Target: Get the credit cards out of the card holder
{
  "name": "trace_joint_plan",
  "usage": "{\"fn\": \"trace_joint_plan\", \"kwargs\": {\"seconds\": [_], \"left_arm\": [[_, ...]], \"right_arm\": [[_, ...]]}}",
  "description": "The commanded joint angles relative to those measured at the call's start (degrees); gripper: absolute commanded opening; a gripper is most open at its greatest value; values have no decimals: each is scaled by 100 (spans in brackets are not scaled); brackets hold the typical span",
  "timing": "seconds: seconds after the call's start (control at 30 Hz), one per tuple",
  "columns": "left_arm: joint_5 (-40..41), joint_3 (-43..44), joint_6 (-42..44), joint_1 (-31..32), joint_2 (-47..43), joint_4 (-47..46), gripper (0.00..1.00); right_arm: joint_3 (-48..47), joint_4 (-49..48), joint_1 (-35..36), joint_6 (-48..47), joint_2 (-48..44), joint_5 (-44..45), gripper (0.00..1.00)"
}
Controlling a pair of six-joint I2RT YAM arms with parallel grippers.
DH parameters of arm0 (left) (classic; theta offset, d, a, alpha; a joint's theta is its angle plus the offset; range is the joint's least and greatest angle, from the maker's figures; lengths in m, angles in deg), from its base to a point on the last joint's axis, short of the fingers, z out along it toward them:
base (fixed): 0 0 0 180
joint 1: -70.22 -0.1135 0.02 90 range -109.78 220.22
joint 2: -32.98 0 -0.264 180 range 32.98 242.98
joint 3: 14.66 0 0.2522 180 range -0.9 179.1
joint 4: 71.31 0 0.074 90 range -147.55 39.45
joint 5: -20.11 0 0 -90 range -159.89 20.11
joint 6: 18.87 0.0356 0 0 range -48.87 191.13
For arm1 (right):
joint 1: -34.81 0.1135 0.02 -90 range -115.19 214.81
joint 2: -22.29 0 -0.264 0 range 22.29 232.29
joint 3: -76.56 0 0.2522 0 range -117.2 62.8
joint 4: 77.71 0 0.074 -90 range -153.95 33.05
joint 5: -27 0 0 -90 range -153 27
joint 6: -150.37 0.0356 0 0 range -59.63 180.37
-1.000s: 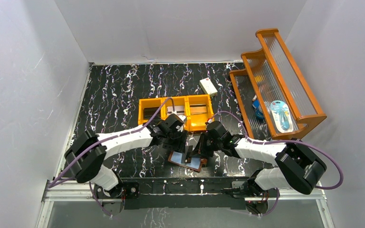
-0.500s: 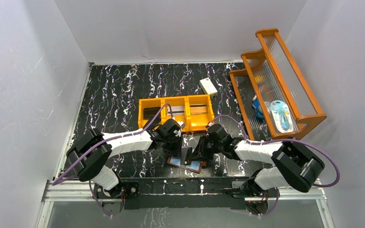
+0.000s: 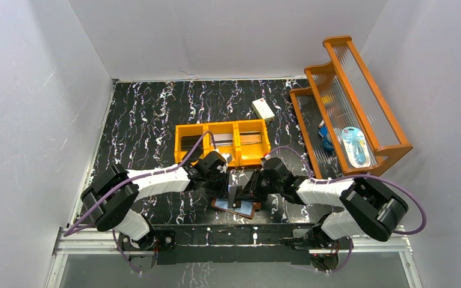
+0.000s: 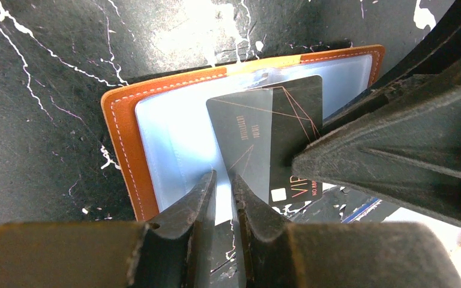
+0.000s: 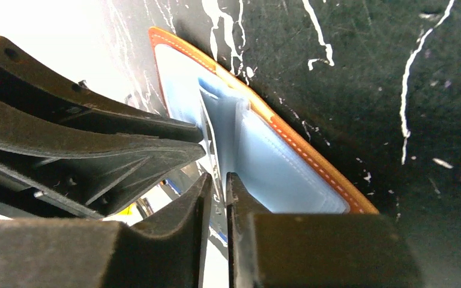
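Black marble-patterned table (image 3: pixel 144 120), veined white, lies under both my arms. By the right wall stands an orange wooden rack (image 3: pixel 369 90) with ribbed clear panels, and a blue-and-white packet (image 3: pixel 355 146) rests in it. Mid-table sits the orange tray (image 3: pixel 222 124) of three compartments. A dark card (image 3: pixel 189 143) lies in its left one and a tan card (image 3: pixel 252 139) in its right one; my cable partly hides the middle one. Just beyond the tray's right end lies a cream box (image 3: pixel 263 110), its marks too small to read.

Near the table's front edge, between my two wrists, the card holder (image 4: pixel 168 138) lies open and flat. It is tan leather with pale stitching round a pale blue inside. A black card (image 4: pixel 297 120) sits half out of its clear sleeve (image 4: pixel 240 126), the sleeved part greyed, the bare part crossed by thin copper lines.

My left gripper (image 4: pixel 223 180) stands at a mere slit with the sleeve's lower edge in it; whether it bites the card as well I cannot tell. My right gripper (image 5: pixel 216 183) is just as narrow, a thin sheet edge-on between its fingers. In the left wrist view its finger meets the card's bare part.

Beside a small pale square the card reads "VIP" in copper letters. The finer print next to it and the line on the sleeved part are too small to make out.
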Motion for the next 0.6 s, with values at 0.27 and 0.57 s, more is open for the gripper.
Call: {"fn": "trace_joint_plan", "kwargs": {"seconds": [0.27, 0.57], "left_arm": [[197, -324, -19, 33, -104, 728, 15], [143, -332, -58, 33, -144, 709, 17]], "right_arm": [[-186, 709, -23, -333, -314, 351, 6], [54, 1076, -110, -238, -930, 289, 6]]}}
